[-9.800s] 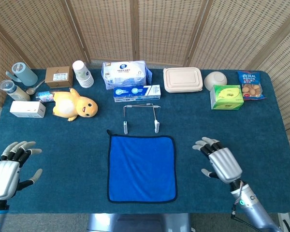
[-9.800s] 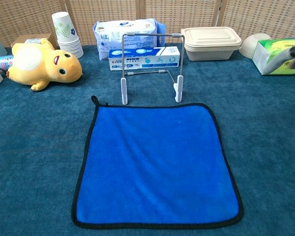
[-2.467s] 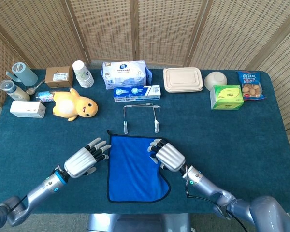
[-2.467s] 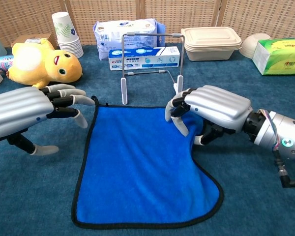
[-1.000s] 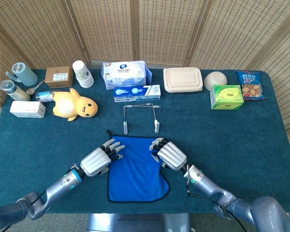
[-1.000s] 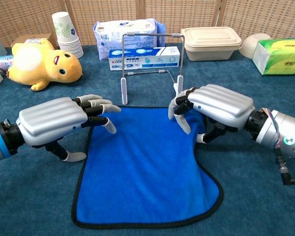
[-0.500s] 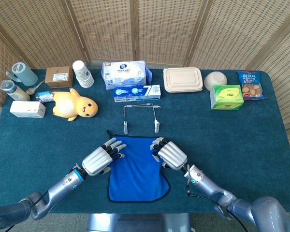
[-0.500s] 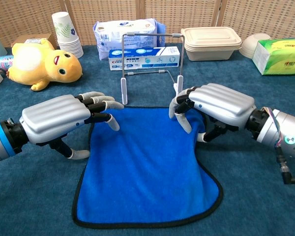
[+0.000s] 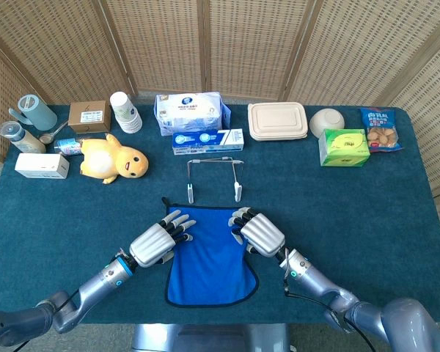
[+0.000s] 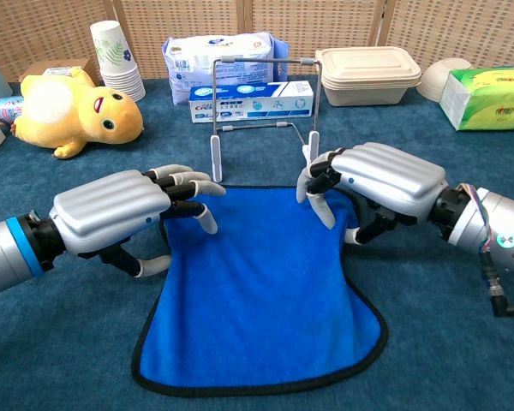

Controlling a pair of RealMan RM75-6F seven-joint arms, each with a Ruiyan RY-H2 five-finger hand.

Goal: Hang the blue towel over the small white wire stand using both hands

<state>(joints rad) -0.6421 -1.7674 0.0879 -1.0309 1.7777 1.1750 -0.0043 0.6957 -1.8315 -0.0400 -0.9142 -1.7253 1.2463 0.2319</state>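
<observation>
woven wicker folding screen (image 9: 205, 44), table with dark teal cloth (image 9: 367, 213)

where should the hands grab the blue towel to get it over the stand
Probably the blue towel by its two far corners, one hand each, coming from the sides: that edge lies nearest the white wire stand, where the left hand and right hand are.

We are observing a counter (image 9: 396, 213) carrying a blue towel (image 9: 211, 268), a white wire stand (image 9: 214, 178), a yellow plush toy (image 9: 114, 160), paper cups (image 9: 125, 111), a tissue pack (image 9: 191, 111), a toothpaste box (image 9: 207, 141), a lidded container (image 9: 278, 121), a bowl (image 9: 327, 121) and a green box (image 9: 344, 147).
</observation>
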